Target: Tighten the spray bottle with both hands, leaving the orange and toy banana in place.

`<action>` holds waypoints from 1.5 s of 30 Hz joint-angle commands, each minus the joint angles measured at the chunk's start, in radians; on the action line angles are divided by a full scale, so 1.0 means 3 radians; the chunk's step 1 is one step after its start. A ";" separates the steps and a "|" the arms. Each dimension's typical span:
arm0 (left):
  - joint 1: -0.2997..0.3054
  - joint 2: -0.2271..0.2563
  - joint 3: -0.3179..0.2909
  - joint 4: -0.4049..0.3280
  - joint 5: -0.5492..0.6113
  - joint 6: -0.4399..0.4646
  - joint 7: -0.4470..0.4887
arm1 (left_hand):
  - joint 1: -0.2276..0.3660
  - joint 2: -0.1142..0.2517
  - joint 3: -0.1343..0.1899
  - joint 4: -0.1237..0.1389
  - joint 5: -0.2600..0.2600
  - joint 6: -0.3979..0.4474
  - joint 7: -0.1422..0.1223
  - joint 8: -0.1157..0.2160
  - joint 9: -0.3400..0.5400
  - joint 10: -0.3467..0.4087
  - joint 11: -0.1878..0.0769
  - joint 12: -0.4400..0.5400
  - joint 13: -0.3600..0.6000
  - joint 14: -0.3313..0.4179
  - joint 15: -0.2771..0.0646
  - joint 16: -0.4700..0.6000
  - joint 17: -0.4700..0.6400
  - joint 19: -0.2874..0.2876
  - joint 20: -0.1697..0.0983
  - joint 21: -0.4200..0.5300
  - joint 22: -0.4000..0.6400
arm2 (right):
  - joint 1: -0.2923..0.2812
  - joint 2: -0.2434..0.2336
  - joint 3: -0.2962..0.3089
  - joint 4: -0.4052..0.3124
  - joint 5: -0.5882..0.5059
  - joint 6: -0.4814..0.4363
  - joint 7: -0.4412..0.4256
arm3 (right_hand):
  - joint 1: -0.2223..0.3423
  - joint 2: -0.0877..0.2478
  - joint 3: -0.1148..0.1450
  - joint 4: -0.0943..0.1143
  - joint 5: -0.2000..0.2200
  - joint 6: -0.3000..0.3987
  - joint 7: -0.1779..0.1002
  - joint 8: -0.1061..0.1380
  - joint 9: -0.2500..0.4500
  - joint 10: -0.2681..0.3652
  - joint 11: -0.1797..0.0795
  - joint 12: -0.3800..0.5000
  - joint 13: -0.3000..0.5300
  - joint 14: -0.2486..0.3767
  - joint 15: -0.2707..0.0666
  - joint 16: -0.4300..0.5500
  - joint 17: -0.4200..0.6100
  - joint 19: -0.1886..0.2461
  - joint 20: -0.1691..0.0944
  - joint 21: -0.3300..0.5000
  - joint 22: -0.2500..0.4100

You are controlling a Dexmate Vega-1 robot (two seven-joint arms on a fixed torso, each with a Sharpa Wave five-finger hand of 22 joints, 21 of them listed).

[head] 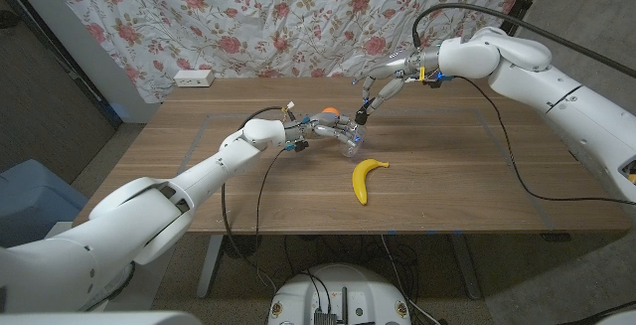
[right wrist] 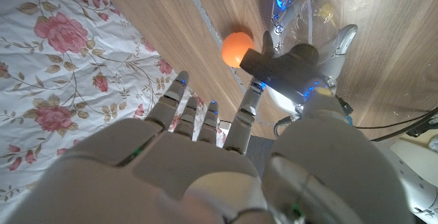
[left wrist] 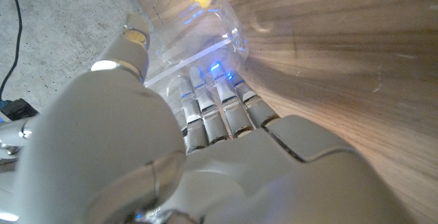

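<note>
A clear spray bottle [head: 349, 142] with a black spray head [right wrist: 280, 63] is held just above the table near its middle. My left hand [head: 316, 132] grips the bottle's clear body [left wrist: 205, 35], fingers wrapped around it. My right hand [head: 383, 84] reaches down from the far side, and a finger and the thumb pinch the black head [head: 361, 116] while the other fingers stay spread. The orange [head: 328, 116] sits just behind the bottle, close to my left hand. The yellow toy banana [head: 367, 179] lies nearer the front edge, apart from both hands.
A floral curtain [head: 298, 17] hangs behind the table, and a white power strip [head: 194, 78] lies at the far left corner. Bare wooden tabletop [head: 457, 166] stretches to the right and front of the banana. Cables trail from both arms.
</note>
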 commanded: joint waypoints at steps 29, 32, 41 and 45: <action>-0.0043 -0.0076 -0.0010 0.0200 -0.0020 -0.0110 -0.0020 | -0.0087 0.0491 0.0059 0.0040 0.0016 0.0543 -0.0122 0.0559 0.0014 0.0384 -0.0336 0.0005 0.0028 0.0030 -0.0461 -0.0003 0.0015 0.0045 -0.0160 -0.0003 0.0014 | -0.0694 -0.0103 0.0154 -0.0955 -0.0768 -0.1188 -0.0441 | -0.0155 0.0140 -0.0024 -0.0013 -0.0168 0.0809 -0.0028 0.0218 0.0007 0.0584 -0.0080 0.0068 -0.0005 0.0440 -0.0228 0.0157 -0.0016 0.0280 -0.0093 0.0023 0.0010; -0.0056 -0.0087 -0.0008 0.0228 -0.0016 -0.0122 -0.0024 | -0.0085 0.0492 0.0060 0.0039 0.0017 0.0540 -0.0125 0.0558 0.0014 0.0381 -0.0334 0.0003 0.0029 0.0031 -0.0459 -0.0003 0.0016 0.0045 -0.0158 -0.0002 0.0014 | -0.0723 -0.0081 0.0148 -0.0986 -0.0830 -0.1274 -0.0453 | -0.0129 0.0152 -0.0016 -0.0041 -0.0178 0.0891 -0.0018 0.0244 0.0009 0.0656 -0.0103 0.0076 -0.0006 0.0482 -0.0260 0.0170 -0.0021 0.0299 -0.0087 0.0021 0.0011; -0.0056 -0.0096 -0.0013 0.0244 -0.0024 -0.0117 -0.0023 | -0.0088 0.0489 0.0057 0.0041 0.0016 0.0540 -0.0125 0.0557 0.0014 0.0369 -0.0335 -0.0005 0.0032 0.0022 -0.0453 -0.0007 0.0018 0.0047 -0.0156 -0.0002 0.0014 | -0.0780 -0.0011 0.0101 -0.1099 -0.1046 -0.1579 -0.0373 | -0.0105 0.0158 -0.0014 -0.0085 -0.0200 0.1031 -0.0035 0.0285 0.0014 0.0831 -0.0158 0.0102 -0.0008 0.0594 -0.0315 0.0208 -0.0032 0.0301 -0.0062 0.0007 0.0011; -0.0070 -0.0109 -0.0011 0.0277 -0.0022 -0.0128 -0.0028 | -0.0088 0.0484 0.0054 0.0039 0.0015 0.0541 -0.0126 0.0557 0.0014 0.0373 -0.0329 -0.0005 0.0033 0.0024 -0.0453 -0.0007 0.0019 0.0049 -0.0153 -0.0002 0.0014 | -0.0789 0.0008 0.0071 -0.1121 -0.1124 -0.1647 -0.0344 | -0.0089 0.0155 -0.0013 -0.0107 -0.0205 0.1081 -0.0032 0.0302 0.0016 0.0882 -0.0179 0.0105 -0.0008 0.0618 -0.0329 0.0215 -0.0038 0.0302 -0.0048 0.0004 0.0011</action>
